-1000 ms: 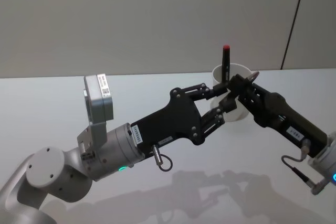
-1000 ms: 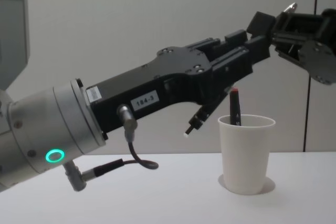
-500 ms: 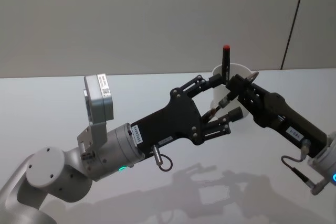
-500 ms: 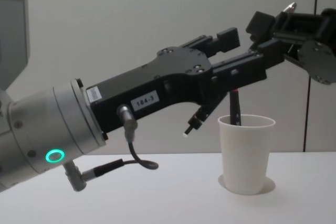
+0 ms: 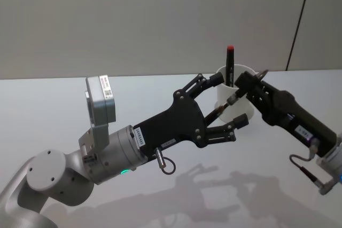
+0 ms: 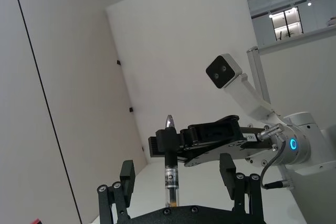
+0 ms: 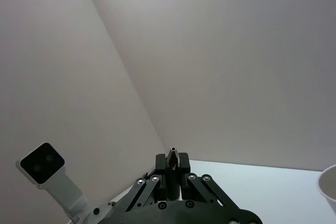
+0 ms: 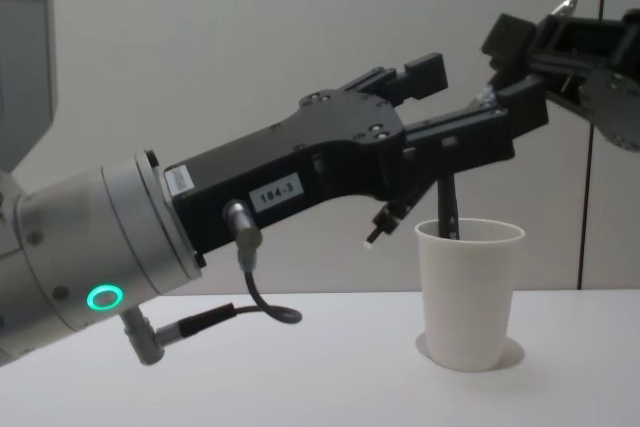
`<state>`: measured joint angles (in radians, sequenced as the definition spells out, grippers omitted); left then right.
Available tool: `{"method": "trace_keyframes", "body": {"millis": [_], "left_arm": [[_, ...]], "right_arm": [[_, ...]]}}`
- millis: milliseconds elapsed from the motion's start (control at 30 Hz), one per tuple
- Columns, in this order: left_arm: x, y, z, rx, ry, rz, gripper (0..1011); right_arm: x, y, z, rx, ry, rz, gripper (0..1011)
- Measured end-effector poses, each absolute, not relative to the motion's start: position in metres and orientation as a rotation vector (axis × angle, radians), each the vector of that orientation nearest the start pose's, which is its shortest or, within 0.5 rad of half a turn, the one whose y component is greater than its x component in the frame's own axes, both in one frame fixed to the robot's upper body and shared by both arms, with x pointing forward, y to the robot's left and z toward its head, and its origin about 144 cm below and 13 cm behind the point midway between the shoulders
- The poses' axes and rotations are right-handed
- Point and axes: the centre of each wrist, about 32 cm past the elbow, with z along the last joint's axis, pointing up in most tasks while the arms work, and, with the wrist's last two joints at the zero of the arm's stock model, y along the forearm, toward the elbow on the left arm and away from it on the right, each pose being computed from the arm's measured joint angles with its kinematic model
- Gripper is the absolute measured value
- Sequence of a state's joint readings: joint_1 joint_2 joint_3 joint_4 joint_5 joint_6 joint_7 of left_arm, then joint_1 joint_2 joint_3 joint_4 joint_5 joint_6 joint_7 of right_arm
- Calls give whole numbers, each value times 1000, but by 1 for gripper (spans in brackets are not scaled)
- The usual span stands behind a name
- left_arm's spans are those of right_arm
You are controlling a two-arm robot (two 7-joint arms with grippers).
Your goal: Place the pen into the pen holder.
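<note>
Pen (image 5: 218,110) pinched at one end by right gripper (image 5: 236,93), outside pen holder (image 5: 243,68).

Head view: white pen holder by table's (image 5: 64,110) far edge, red-capped pen (image 5: 229,65) upright inside; pinched pen slanting down between spread fingers of left gripper (image 5: 228,101), just in front of the cup. Left wrist view: left fingers (image 6: 125,174) wide apart either side of the pen, apart from it. Right wrist view: right fingers (image 7: 181,162) pressed together around the pen's tip. Chest view: pen's white end hanging left of the cup's rim.
</note>
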<state>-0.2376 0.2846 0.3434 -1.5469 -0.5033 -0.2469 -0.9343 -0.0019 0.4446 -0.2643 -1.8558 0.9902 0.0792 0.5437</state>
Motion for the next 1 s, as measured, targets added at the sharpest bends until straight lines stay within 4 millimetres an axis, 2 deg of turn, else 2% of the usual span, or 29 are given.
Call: {"method": "trace_keyframes", "body": {"millis": [700,1000], "left_arm": [[508,208,1200,-306,-241,321,1001],[508,208,1200,-306,-241,321,1001]], "right_arm": [[440,-271,1222,476,196,-751,129],[442,-275,1227,444,101,-826,129]]}}
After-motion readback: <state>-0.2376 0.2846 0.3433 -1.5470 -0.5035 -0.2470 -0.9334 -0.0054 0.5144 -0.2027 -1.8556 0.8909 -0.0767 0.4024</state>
